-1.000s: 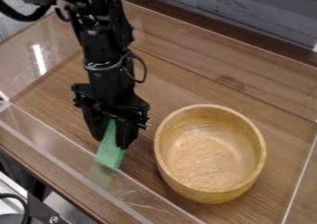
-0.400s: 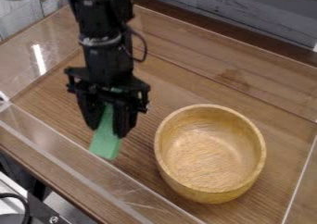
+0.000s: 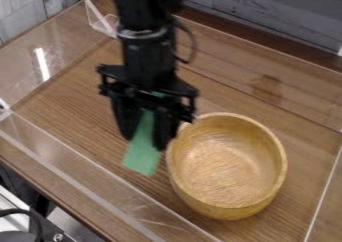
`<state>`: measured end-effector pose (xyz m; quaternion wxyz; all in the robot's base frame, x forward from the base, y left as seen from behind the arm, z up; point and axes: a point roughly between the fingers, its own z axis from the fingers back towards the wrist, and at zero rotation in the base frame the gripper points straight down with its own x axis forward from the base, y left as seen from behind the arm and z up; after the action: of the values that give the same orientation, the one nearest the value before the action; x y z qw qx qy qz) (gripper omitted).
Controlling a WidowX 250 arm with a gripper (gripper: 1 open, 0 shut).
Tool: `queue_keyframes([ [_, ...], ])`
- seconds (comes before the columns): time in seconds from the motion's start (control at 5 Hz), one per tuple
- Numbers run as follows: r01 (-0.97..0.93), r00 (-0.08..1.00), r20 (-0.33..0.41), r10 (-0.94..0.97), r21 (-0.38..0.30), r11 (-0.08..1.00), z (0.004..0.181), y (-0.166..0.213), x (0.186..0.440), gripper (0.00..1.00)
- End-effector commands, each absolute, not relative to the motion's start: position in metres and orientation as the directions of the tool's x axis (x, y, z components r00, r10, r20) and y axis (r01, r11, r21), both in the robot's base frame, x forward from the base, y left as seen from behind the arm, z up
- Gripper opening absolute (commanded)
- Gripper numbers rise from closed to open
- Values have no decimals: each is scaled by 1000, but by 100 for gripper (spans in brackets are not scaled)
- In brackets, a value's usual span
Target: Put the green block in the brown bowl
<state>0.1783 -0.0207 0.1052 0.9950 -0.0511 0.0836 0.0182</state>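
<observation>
The green block (image 3: 143, 152), a slim bright green bar, hangs tilted above the wooden table, just left of the brown bowl's rim. My black gripper (image 3: 148, 129) points nearly straight down and is shut on the block's upper end, which the fingers hide. The brown bowl (image 3: 227, 164) is a round light-wood bowl with thick walls, standing at the lower right with nothing inside it. The arm rises from the gripper toward the top of the view.
Clear acrylic walls (image 3: 54, 176) enclose the wooden table (image 3: 67, 106) on the left and front sides. A grey surface lies beyond the table's far edge at the top right.
The gripper has lifted the green block off the table and carried it rightward, from the left part of the table to the bowl's left rim.
</observation>
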Motion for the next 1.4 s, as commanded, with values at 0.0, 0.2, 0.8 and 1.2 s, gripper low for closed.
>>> queue_keyframes([
  [0.0, -7, 996, -94, -3, -105, 994, 118, -55, 187, 0],
  [0.2, 32, 996, -86, -41, -104, 994, 113, -99, 187, 0],
  [0.8, -6, 999, -51, -1, -132, 991, 120, -126, 194, 0],
  [1.2, -24, 1000, -21, 21, -152, 988, 124, -121, 194, 0],
])
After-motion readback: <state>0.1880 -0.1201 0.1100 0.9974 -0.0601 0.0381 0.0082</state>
